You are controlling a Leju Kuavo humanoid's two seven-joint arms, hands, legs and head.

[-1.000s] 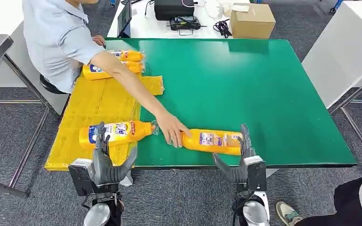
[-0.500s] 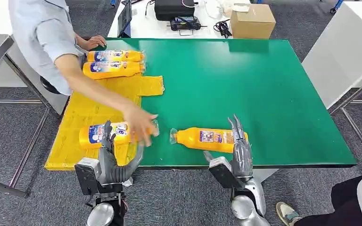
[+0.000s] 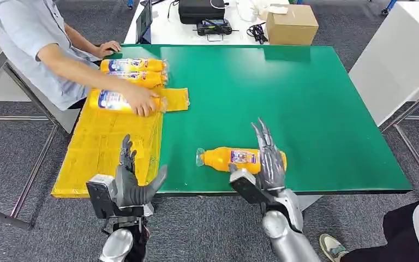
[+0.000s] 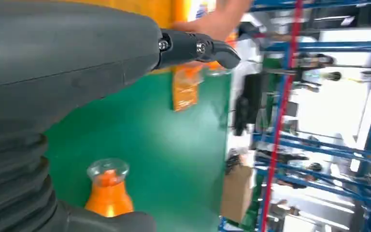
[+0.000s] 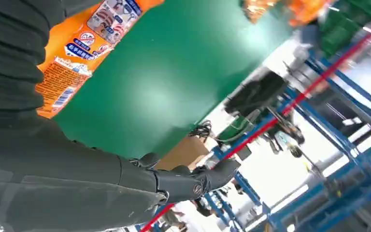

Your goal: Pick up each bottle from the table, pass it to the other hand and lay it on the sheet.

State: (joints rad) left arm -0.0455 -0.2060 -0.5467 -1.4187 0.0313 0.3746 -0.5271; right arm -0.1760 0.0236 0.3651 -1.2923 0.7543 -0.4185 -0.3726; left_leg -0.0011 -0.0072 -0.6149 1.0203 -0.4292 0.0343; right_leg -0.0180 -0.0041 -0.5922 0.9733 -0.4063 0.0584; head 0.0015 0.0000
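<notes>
An orange bottle (image 3: pixel 230 159) lies on its side on the green table (image 3: pixel 305 103), clear cap toward the left. My right hand (image 3: pixel 268 157) hovers over its base end with fingers spread, holding nothing. My left hand (image 3: pixel 131 179) stands open at the near edge of the yellow sheet (image 3: pixel 106 143), empty. A person's hand (image 3: pixel 139 101) holds a third bottle (image 3: pixel 112 100) on the sheet's far end, beside two more bottles (image 3: pixel 133 65) (image 3: pixel 142 78). The left wrist view shows the lying bottle's cap (image 4: pixel 107 179); the right wrist view shows its label (image 5: pixel 84 36).
A person sits at the table's far left corner. A cardboard box (image 3: pixel 292 23), a black case (image 3: pixel 201 10) and cables sit on the white table behind. Another white table (image 3: pixel 398 60) stands to the right. A shoe (image 3: pixel 333 246) shows on the floor near my right arm.
The person let go of the table bottle, took the bottle from the sheet near my left hand and moved it to the far end. My right hand turned and moved over the table bottle's base.
</notes>
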